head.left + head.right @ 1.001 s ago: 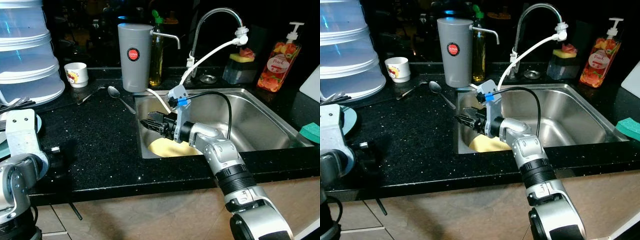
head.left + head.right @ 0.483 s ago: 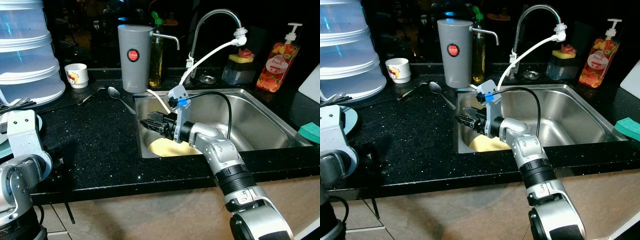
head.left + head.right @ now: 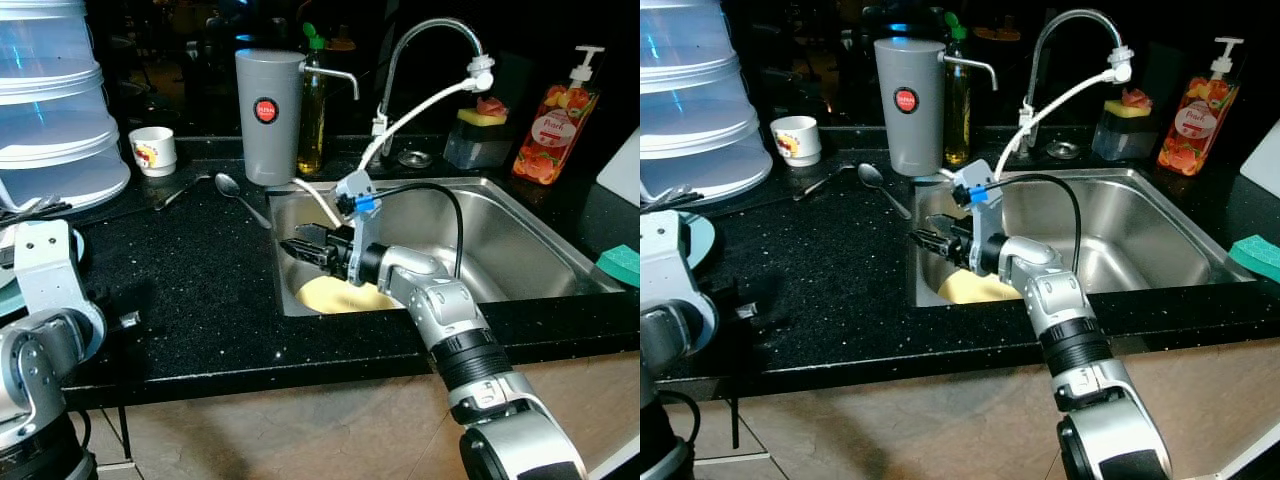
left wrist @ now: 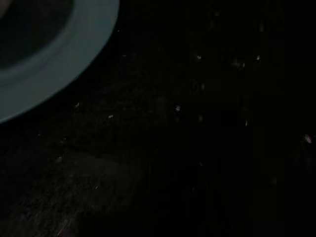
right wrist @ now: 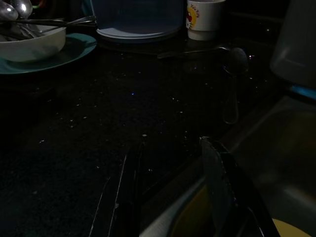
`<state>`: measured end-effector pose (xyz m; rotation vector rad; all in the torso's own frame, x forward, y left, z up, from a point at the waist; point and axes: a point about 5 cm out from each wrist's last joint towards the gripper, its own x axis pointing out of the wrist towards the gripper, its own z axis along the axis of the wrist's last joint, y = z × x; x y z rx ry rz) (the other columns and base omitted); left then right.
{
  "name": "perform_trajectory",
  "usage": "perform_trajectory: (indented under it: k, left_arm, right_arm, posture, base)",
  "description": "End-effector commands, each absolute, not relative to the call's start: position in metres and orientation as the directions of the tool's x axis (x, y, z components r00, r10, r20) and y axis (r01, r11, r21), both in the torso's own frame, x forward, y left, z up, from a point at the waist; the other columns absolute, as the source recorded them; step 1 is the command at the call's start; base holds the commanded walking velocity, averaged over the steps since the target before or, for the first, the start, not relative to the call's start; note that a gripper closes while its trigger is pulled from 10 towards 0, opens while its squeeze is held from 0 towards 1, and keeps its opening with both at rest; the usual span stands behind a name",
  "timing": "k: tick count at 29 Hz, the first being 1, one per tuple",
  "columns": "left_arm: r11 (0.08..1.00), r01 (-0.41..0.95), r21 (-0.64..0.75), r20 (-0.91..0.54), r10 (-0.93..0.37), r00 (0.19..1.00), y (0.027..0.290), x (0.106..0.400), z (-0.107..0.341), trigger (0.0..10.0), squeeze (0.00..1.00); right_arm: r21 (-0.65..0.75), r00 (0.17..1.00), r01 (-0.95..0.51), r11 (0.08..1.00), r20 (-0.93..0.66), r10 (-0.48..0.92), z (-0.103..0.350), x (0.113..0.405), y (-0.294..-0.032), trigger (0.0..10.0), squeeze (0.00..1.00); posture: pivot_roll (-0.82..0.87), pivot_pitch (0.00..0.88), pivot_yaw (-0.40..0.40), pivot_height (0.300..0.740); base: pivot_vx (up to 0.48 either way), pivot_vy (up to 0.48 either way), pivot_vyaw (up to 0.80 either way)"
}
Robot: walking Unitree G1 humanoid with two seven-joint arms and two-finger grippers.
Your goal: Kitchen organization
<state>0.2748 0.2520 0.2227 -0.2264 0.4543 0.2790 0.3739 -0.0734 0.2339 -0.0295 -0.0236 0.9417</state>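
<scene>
**Robot reaches across the sink, tidying barely begun**

The right gripper (image 3: 300, 247) hovers over the sink's (image 3: 520, 250) near-left corner, fingers parted and empty, a yellow plate (image 3: 335, 295) lying just beneath it. Beyond its tips, on the black desk (image 3: 200, 270), a spoon (image 3: 232, 190) lies near a grey jug (image 3: 268, 115), with a small cup (image 3: 153, 149) farther off. The left gripper moves by a teal plate (image 4: 54, 64); its fingers cannot be made out. By appearances, nearly everything awaits sorting.

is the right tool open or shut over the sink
Open. In the right wrist view the right tool shows its two fingers apart with nothing between them, hovering at the sink left rim.
</scene>
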Motion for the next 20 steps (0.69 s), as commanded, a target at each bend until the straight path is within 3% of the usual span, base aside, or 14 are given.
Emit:
perform_trajectory:
  k: [1, 3, 5, 7, 14, 17, 20]
  left_arm:
    - [0.938, -0.304, -0.167, -0.467, 0.196, 0.862, 0.248, 0.279, 0.219, 0.0, 0.00]
    - [0.949, -0.248, -0.196, -0.335, 0.173, 0.926, 0.242, 0.293, 0.239, 0.0, 0.00]
    - [0.949, -0.248, -0.196, -0.335, 0.173, 0.926, 0.242, 0.293, 0.239, 0.0, 0.00]
    - [0.960, -0.145, -0.238, -0.194, 0.099, 0.976, 0.229, 0.308, 0.264, 0.0, 0.00]
    - [0.963, -0.047, -0.267, -0.102, 0.020, 0.995, 0.215, 0.324, 0.284, 0.0, 0.00]
    - [0.946, 0.043, -0.322, 0.025, -0.037, 0.999, 0.202, 0.342, 0.301, 0.0, 0.00]
    - [0.906, 0.068, -0.418, 0.130, -0.014, 0.991, 0.203, 0.350, 0.307, 0.0, 0.00]
  right_arm:
    - [-0.027, 0.600, -0.800, 0.600, 0.007, 0.800, 0.235, 0.376, -0.076, 10.0, 0.00]
    - [-0.014, 0.622, -0.783, 0.622, 0.021, 0.783, 0.238, 0.379, -0.078, 10.0, 0.00]
    - [-0.014, 0.622, -0.783, 0.622, 0.021, 0.783, 0.238, 0.379, -0.078, 10.0, 0.00]
    - [0.005, 0.645, -0.764, 0.645, 0.043, 0.763, 0.242, 0.382, -0.080, 10.0, 0.00]
    - [0.028, 0.663, -0.748, 0.663, 0.065, 0.746, 0.246, 0.385, -0.082, 10.0, 0.00]
    - [0.070, 0.696, -0.718, 0.693, 0.118, 0.709, 0.255, 0.388, -0.085, 10.0, 0.00]
    - [0.138, 0.739, -0.672, 0.728, 0.182, 0.648, 0.263, 0.392, -0.091, 10.0, 0.00]
  posture:
    - [0.08, 0.023, -0.013, 0.740]
    - [0.08, 0.023, -0.019, 0.740]
    - [0.08, 0.023, -0.019, 0.740]
    - [0.08, 0.024, -0.024, 0.740]
    - [0.08, 0.023, -0.024, 0.740]
    - [0.08, 0.021, -0.022, 0.740]
    - [0.08, 0.021, -0.022, 0.740]
  base:
    - [0.000, 0.000, 0.00]
    - [0.000, 0.000, 0.00]
    - [0.000, 0.000, 0.00]
    - [0.000, 0.000, 0.00]
    - [0.000, 0.000, 0.00]
    - [0.000, 0.000, 0.00]
    - [0.000, 0.000, 0.00]
